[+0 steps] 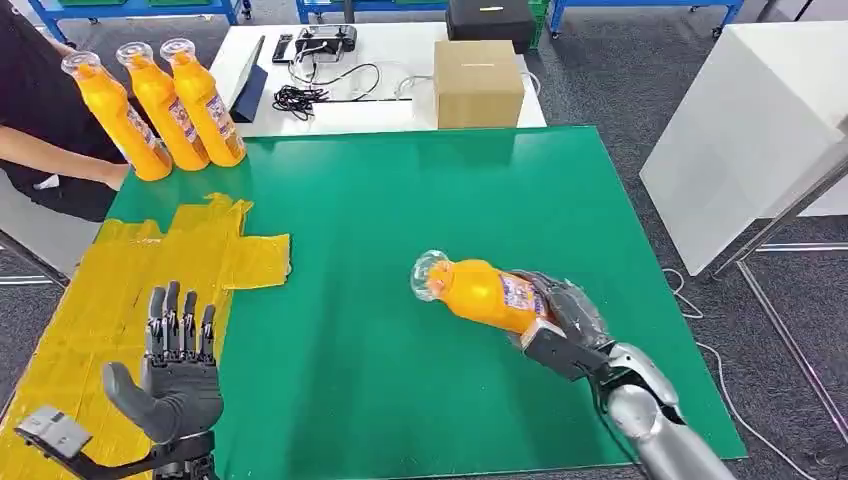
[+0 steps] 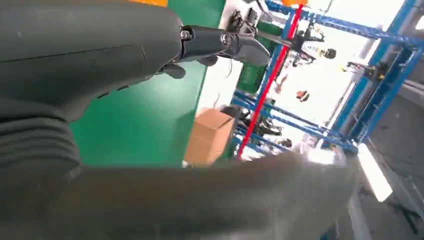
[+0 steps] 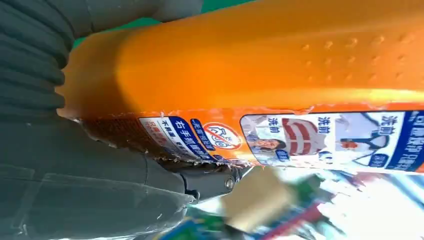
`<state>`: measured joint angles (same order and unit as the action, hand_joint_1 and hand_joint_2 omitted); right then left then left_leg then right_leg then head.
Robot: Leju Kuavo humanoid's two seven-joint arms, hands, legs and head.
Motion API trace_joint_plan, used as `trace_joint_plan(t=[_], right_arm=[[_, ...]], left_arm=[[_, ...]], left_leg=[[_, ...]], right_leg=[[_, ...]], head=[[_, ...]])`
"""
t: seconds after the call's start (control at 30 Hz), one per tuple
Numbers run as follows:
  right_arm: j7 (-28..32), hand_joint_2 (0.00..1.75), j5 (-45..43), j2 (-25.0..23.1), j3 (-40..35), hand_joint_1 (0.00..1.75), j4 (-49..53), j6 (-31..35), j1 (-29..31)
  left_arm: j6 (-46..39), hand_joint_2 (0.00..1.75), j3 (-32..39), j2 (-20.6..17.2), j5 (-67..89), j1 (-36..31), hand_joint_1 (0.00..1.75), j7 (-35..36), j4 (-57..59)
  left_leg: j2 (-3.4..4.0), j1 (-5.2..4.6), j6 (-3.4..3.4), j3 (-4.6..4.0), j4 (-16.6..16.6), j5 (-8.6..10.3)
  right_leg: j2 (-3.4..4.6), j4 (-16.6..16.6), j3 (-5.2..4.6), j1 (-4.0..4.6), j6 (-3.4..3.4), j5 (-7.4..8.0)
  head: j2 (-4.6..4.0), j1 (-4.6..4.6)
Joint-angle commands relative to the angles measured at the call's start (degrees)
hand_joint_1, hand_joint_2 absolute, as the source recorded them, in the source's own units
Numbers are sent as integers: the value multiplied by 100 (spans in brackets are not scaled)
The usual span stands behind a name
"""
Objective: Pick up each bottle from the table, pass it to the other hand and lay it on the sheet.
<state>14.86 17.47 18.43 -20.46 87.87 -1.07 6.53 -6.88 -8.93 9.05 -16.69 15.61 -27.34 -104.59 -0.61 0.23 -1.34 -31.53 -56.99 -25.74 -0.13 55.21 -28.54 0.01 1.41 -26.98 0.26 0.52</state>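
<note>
My right hand (image 1: 565, 320) grips an orange bottle (image 1: 482, 291) with a clear cap, tipped on its side above the green mat (image 1: 400, 200), cap pointing left. Up close in the right wrist view, the same orange bottle (image 3: 270, 75) shows its printed label against my right hand (image 3: 75, 175). My left hand (image 1: 178, 370) hovers open, palm up and fingers spread, over the yellow sheet (image 1: 130, 290) at the left. In the left wrist view, my left hand (image 2: 100, 55) holds nothing. Three more orange bottles (image 1: 160, 105) stand upright at the far left corner.
A person in black (image 1: 40, 120) stands at the far left beside the standing bottles. A cardboard box (image 1: 478, 83), a cable and a controller lie on the white table (image 1: 390, 110) behind the mat. A white cabinet (image 1: 750, 130) stands at the right.
</note>
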Motion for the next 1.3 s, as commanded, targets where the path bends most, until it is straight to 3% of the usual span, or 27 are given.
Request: trace_joint_plan(t=[0.03, 0.33, 0.73, 0.93, 1.13, 1.3], right_arm=[[182, 175, -154, -572, -104, 175, 1330, 249, -436], [214, 175, -208, -674, -21, 175, 1156, 304, -319], [-88, 175, -549, -1313, -634, 175, -248, 413, 898], [-170, 175, -548, -1456, -887, 175, -521, 401, 1069], [-281, 175, 191, -1768, -1673, 175, -668, 694, 1012], [-314, 175, 279, -1813, -1755, 175, -659, 756, 1012]], left_arm=[[-612, 175, -1037, -301, 778, -289, 0, -379, 615], [-848, 175, -1261, -453, 737, -363, 0, -488, 587], [-815, 175, -1643, -339, 1151, -818, 0, -571, 866], [-760, 175, -1667, -340, 1126, -865, 0, -555, 898], [-851, 175, -1517, -298, 1157, -828, 0, -567, 807], [-865, 175, -1486, -288, 1141, -816, 0, -561, 781]], left_leg=[[-2, -2, 2, 1, 8, 0], [12, -14, 3, -17, 7, 2], [41, -11, 8, -9, 9, 5], [26, -12, 7, -13, 7, 5], [43, -2, 16, -10, 13, 2], [28, -5, 12, -21, 7, 2]], right_leg=[[-5, -9, 5, -2, 4, -1], [5, -6, -13, -11, 4, 5], [29, -9, -13, -7, 5, 15], [19, -4, -14, -10, 6, 8], [33, -15, -8, 0, 3, 13], [19, -8, -18, -3, 4, 7]], head=[[0, 0], [0, 4], [0, 4], [0, 2], [0, 2], [0, 4]])
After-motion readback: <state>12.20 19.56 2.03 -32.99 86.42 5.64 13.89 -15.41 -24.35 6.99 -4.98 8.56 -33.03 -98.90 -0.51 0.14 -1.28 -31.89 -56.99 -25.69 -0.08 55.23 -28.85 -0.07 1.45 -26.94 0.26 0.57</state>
